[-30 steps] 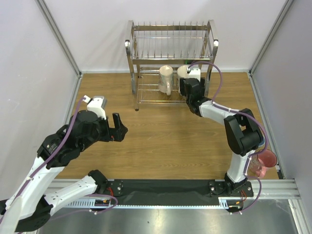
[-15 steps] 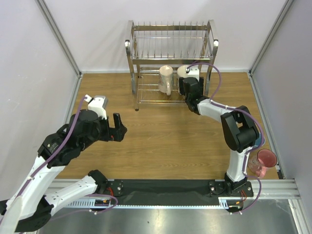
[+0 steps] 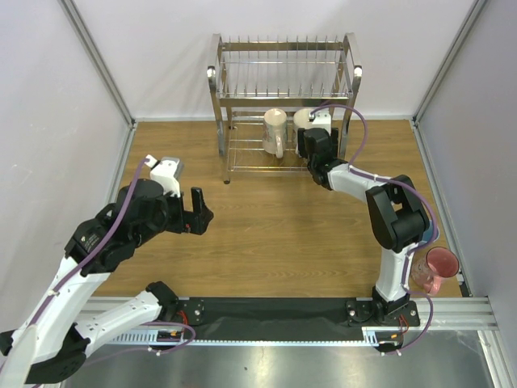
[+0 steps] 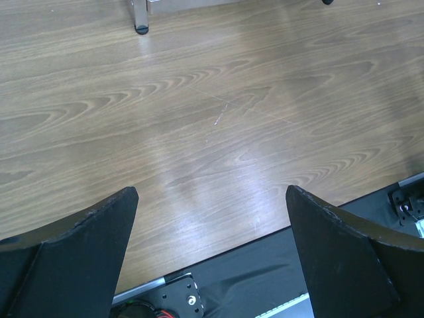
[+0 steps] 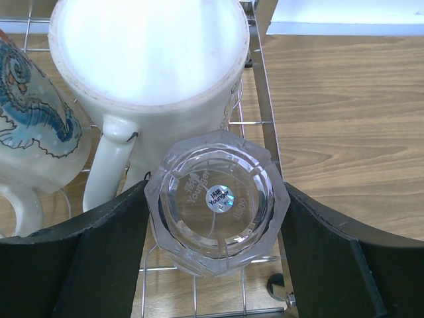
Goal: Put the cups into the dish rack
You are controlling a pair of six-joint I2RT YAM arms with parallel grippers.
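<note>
The dish rack (image 3: 283, 50) stands at the back centre. On its lower tier sit a taller cream mug (image 3: 275, 129) and a second cream mug (image 3: 304, 119). My right gripper (image 3: 312, 150) reaches into that tier. In the right wrist view it (image 5: 215, 193) is shut on the clear glass tumbler (image 5: 215, 228), which is upside down on the wires beside an inverted cream mug (image 5: 149, 53). A pink mug (image 3: 439, 268) stands near the right arm's base. The light blue cup is hidden. My left gripper (image 3: 197, 212) is open and empty above bare wood (image 4: 212, 192).
A cream mug with a blue painted figure (image 5: 33, 132) sits left of the tumbler. The rack's right rail (image 5: 263, 99) runs close to the tumbler. A rack leg (image 4: 140, 25) shows at the left wrist view's top. White walls close in three sides.
My right arm's elbow has drawn in slightly while the gripper stayed at the rack's lower tier. My left gripper has stayed about where it was.
</note>
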